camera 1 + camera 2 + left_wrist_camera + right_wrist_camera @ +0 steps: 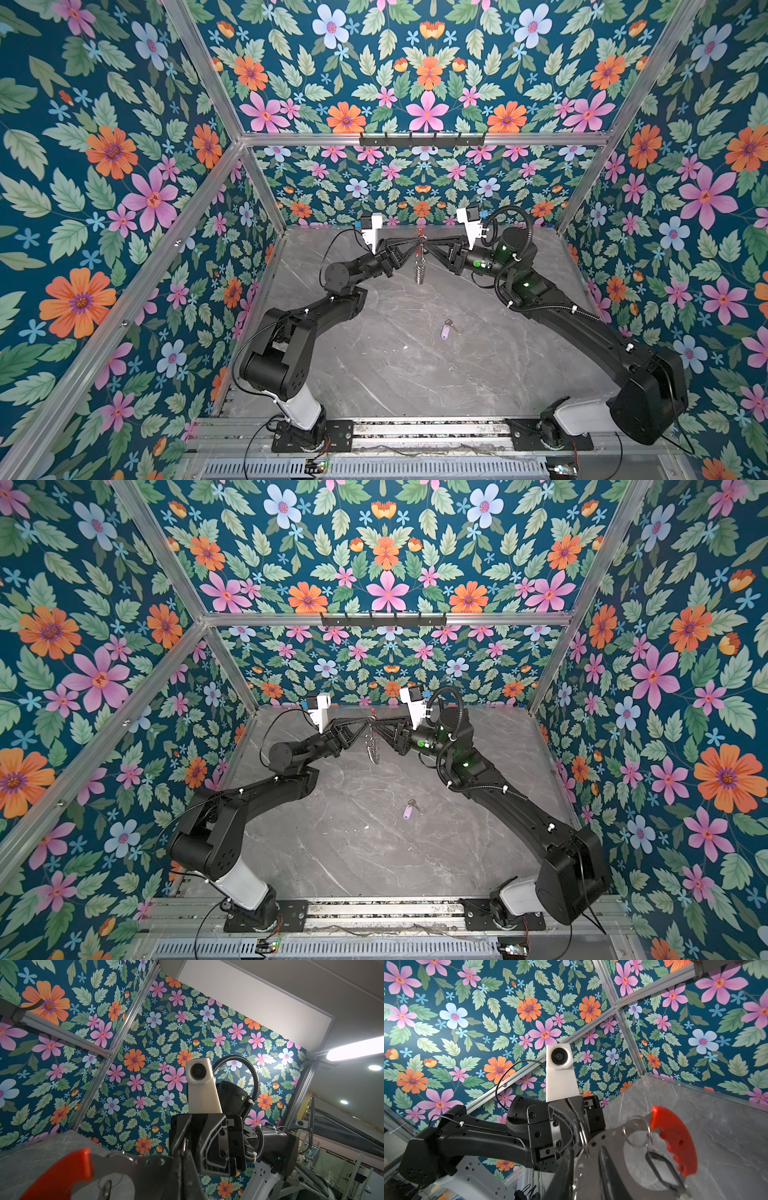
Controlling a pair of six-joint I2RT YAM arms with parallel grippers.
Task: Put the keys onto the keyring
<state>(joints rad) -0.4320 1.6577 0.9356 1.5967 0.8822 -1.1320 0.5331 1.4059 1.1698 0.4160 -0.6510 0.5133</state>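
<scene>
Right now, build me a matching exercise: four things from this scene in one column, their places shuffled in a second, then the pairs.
1 lilac-tagged key
2 keyring
3 black-framed tag
4 hook rail

A hanging on the keyring
B high up at the back
C lying on the table
D held up in the air

Pairs: 1-C, 2-D, 3-A, 4-B

A red-and-silver keyring (420, 266), a lilac-tagged key (445, 332), a grey white-veined marble table (395, 374), black arms (291, 332), silver frame rails (124, 321) and teal walls (104, 208) patterned with pink, orange and pale-blue flowers among pale green leaves.
</scene>
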